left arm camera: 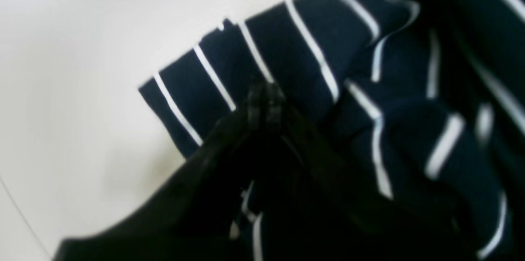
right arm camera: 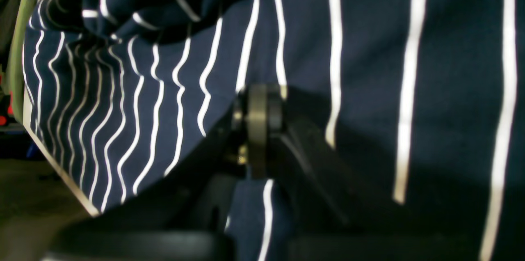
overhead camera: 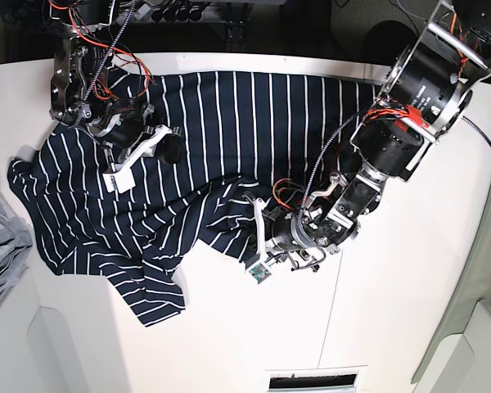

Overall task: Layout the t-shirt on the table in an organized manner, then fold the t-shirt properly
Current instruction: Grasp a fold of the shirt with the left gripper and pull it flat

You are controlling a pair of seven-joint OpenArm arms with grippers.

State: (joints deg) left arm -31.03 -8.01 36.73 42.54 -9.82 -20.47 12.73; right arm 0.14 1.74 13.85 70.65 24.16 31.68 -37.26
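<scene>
The dark navy t-shirt (overhead camera: 204,123) with thin white stripes lies spread over the back left of the white table (overhead camera: 409,311), rumpled along its front edge. My left gripper (overhead camera: 259,214) comes in from the right and is shut on a bunched fold of that edge. In the left wrist view its closed fingertips (left arm camera: 265,99) sit on a striped flap of the t-shirt (left arm camera: 311,39) over bare table (left arm camera: 82,68). My right gripper (overhead camera: 172,150) is shut over the flat upper left part. The right wrist view shows its tips (right arm camera: 260,107) against the t-shirt (right arm camera: 369,47), with no cloth visibly pinched.
A crumpled clear plastic bag (overhead camera: 0,237) lies at the table's left edge. A thin dark seam (overhead camera: 327,311) runs toward the front, ending at a slot (overhead camera: 315,381) in the front edge. Dark equipment stands beyond the table's back edge.
</scene>
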